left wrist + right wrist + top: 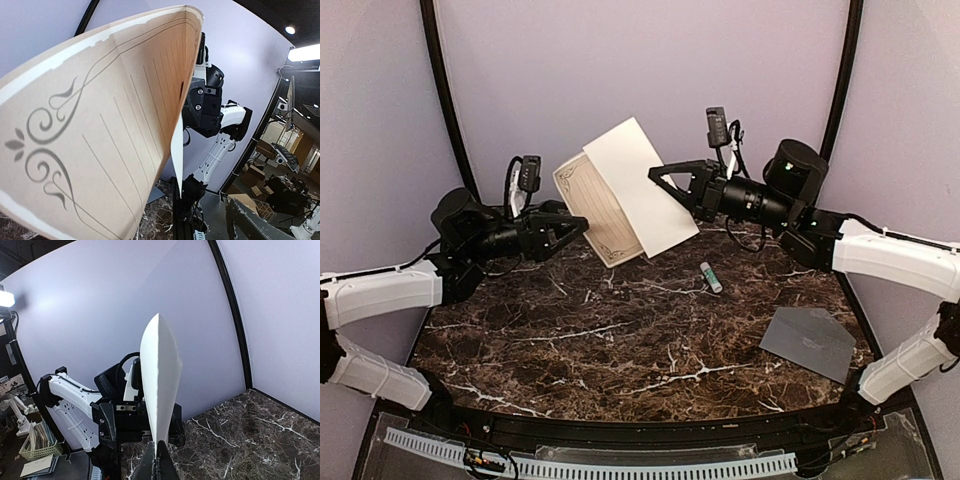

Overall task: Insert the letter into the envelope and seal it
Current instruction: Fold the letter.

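I see right jaws pinching cream bordered paper letter [620, 200] midair | left jaws spread by its edge | slate-grey paper envelope [808, 342] flat on bench [620, 340]

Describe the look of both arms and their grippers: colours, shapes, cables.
Both arms share one build. The left arm and right arm have white rounded shells on the long links, with black cylindrical joints and black wrists. The left gripper and right gripper are black, with fingers shaped as hollow triangles. A small black camera box tops each wrist, and thin cables loop nearby.
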Robot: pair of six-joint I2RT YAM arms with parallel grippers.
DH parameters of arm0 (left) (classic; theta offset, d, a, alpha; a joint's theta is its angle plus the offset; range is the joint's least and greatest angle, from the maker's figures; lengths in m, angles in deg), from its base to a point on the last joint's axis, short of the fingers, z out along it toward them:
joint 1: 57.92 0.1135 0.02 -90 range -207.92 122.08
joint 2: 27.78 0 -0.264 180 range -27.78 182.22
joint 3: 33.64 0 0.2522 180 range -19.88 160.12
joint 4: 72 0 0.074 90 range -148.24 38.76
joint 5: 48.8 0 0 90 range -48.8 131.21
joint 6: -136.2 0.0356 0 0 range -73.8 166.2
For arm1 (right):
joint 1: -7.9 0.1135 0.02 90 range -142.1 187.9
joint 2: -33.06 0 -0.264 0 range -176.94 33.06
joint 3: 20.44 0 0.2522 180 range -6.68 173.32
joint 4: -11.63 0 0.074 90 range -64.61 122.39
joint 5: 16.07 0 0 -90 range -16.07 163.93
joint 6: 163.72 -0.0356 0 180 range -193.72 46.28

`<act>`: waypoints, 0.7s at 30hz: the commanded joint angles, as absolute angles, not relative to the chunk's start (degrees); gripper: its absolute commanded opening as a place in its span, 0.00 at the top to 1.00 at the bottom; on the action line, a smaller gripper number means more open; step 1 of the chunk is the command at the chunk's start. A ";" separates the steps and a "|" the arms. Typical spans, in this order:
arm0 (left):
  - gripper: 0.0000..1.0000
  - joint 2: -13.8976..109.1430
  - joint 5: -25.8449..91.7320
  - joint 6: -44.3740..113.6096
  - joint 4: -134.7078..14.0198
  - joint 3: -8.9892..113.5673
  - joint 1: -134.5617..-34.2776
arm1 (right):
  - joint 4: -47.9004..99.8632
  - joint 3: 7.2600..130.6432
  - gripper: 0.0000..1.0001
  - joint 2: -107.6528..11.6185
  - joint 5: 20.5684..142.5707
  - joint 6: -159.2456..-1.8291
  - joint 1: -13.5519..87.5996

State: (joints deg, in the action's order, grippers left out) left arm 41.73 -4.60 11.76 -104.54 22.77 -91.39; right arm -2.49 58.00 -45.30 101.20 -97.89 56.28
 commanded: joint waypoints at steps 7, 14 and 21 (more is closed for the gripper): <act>0.17 46.91 -2.77 6.02 -117.33 23.58 -93.02 | -6.89 58.81 1.00 -45.73 102.01 -98.77 57.29; 0.33 48.90 -1.40 3.09 -121.00 23.58 -93.79 | -5.45 58.88 1.00 -46.11 100.31 -97.75 57.29; 0.55 48.78 2.63 5.02 -115.10 24.60 -94.29 | -3.33 58.84 1.00 -45.73 97.37 -95.94 57.59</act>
